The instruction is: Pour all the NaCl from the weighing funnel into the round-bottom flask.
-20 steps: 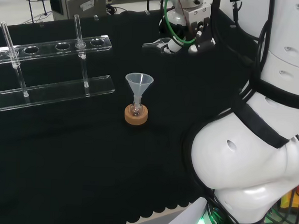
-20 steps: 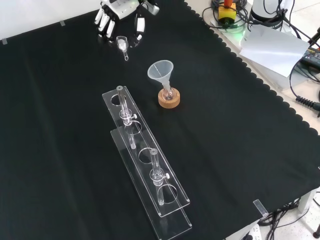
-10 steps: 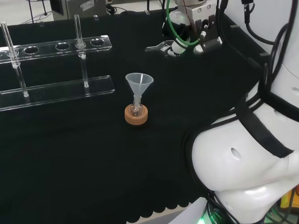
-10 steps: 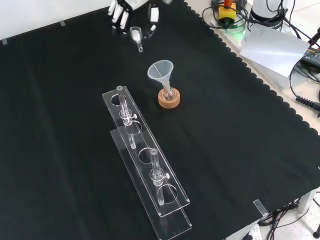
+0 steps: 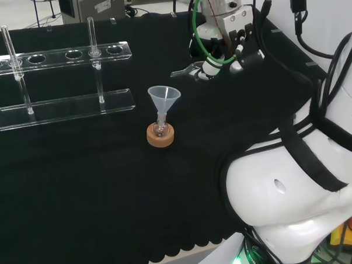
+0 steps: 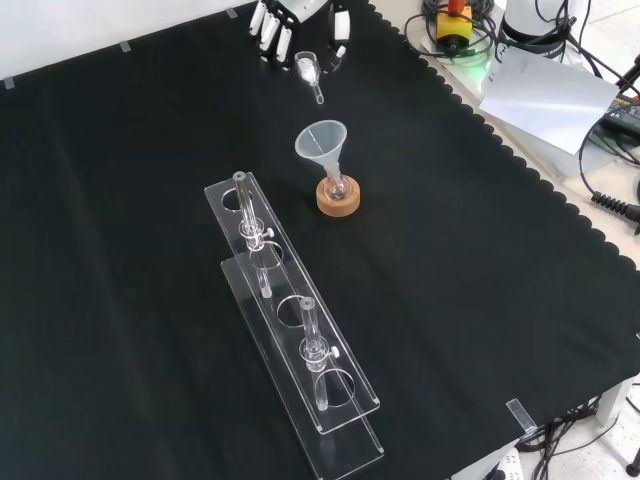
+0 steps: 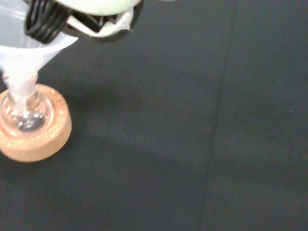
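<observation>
A small round-bottom flask (image 6: 336,186) sits on a cork ring (image 6: 338,198) mid-cloth, with a clear plastic funnel (image 6: 321,141) standing in its neck. The same flask (image 5: 160,130), cork ring (image 5: 160,138) and funnel (image 5: 163,97) show in the head view, and up close the wrist view has the flask (image 7: 21,111) and cork ring (image 7: 33,139). The hand (image 6: 290,15) hangs above the cloth beyond the funnel, fingers curled on a clear weighing funnel (image 6: 308,70) holding white powder, its spout pointing toward the plastic funnel. In the head view the hand (image 5: 209,64) carries the weighing funnel (image 5: 187,70) to the right of the flask.
A clear acrylic rack (image 6: 290,330) with two glass tubes (image 6: 245,215) stands in front of the flask in the front view; in the head view the rack (image 5: 61,80) lies to the left. The cloth's scalloped edge (image 6: 520,160) runs along the right.
The hand has carried the weighing funnel rightward in the front view, closer to the plastic funnel. Flask, funnel and rack have not moved.
</observation>
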`<action>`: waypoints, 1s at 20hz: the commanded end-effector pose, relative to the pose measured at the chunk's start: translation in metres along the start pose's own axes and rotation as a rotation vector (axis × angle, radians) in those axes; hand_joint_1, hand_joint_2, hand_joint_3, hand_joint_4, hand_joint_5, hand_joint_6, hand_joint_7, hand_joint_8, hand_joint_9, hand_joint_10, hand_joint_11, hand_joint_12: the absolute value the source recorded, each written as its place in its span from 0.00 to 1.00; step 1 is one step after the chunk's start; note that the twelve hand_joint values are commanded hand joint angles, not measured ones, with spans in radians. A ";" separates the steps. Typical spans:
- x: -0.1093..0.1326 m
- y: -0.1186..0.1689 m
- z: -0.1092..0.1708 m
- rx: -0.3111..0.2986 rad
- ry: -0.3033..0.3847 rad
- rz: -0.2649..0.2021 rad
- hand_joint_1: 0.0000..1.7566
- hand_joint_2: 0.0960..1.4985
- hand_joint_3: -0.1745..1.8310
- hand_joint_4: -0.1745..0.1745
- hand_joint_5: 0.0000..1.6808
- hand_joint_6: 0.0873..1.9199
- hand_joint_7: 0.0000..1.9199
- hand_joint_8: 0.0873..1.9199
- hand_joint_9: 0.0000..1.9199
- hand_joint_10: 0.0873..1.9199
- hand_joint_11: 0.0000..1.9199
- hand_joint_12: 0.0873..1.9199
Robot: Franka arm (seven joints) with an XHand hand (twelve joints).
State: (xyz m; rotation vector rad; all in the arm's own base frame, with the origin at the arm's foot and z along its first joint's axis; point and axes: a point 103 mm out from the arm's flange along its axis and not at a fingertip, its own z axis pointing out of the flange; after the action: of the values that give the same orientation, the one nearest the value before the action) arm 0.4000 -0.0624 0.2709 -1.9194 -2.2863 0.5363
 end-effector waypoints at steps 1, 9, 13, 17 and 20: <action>0.009 -0.001 0.003 0.019 -0.030 -0.014 0.63 0.39 0.47 1.00 0.69 0.45 0.30 0.32 0.46 0.21 0.33 0.60; 0.013 0.014 -0.001 0.052 -0.082 -0.021 0.63 0.39 0.47 1.00 0.69 0.46 0.30 0.32 0.46 0.21 0.33 0.61; 0.015 0.020 -0.002 0.070 -0.118 -0.028 0.63 0.39 0.47 1.00 0.69 0.46 0.29 0.32 0.46 0.21 0.33 0.61; 0.013 0.024 -0.004 0.090 -0.157 -0.031 0.63 0.39 0.47 1.00 0.69 0.46 0.29 0.32 0.46 0.21 0.33 0.61; 0.012 0.024 -0.005 0.103 -0.198 -0.030 0.63 0.39 0.47 1.00 0.69 0.46 0.29 0.32 0.47 0.21 0.33 0.61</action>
State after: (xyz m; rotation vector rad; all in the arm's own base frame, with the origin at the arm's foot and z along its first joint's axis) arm 0.4197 -0.0473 0.2640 -1.8620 -2.3315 0.7818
